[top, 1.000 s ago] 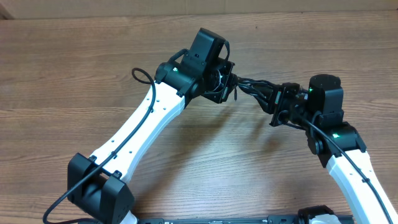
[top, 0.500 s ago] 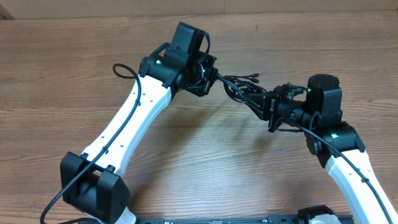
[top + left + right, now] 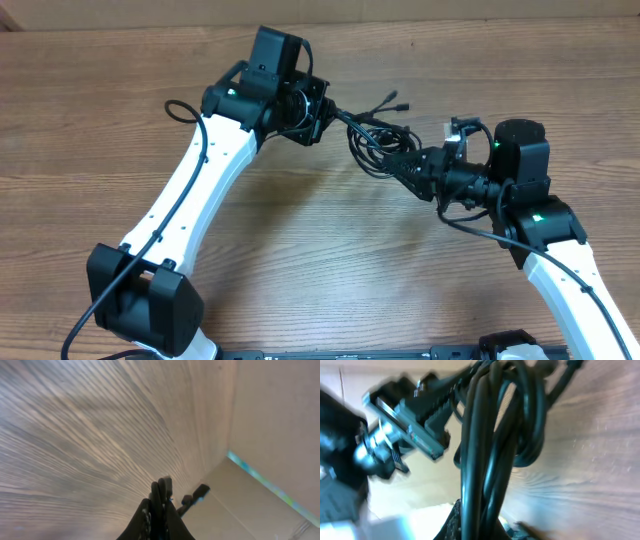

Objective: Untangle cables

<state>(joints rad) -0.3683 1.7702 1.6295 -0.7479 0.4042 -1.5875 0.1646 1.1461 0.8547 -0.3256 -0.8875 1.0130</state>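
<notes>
Overhead view: I hold the cables (image 3: 375, 140) in the air between the two arms, above the bare wooden worktop (image 3: 100, 120). They form one dark knot of loops, with a couple of plug tips (image 3: 398, 99) sticking out toward the far edge.

The left tool (image 3: 322, 108) is pinched shut on several strands together at the knot's left side. In its wrist view the fingers (image 3: 156, 510) meet with no gap, and one plug end (image 3: 200, 491) pokes out just beyond them.

The right tool (image 3: 412, 166) grips the thick part of the bundle from the opposite side. In its wrist view the looped cords (image 3: 485, 445) fill the frame and hide the fingers, so I cannot read the opening. I judge it clamped on several strands at once.

Risks, as I judge them:
- Pulling the arms apart may cinch the loops tighter, because the right tool holds several cords together and not just one.
- The strands in the left tool are thin against its fingers and may slip free under tension.
- A plug tip may snag inside a loop and drag the whole knot along.
- If either grip lets go, the bundle drops to the worktop still tangled.
</notes>
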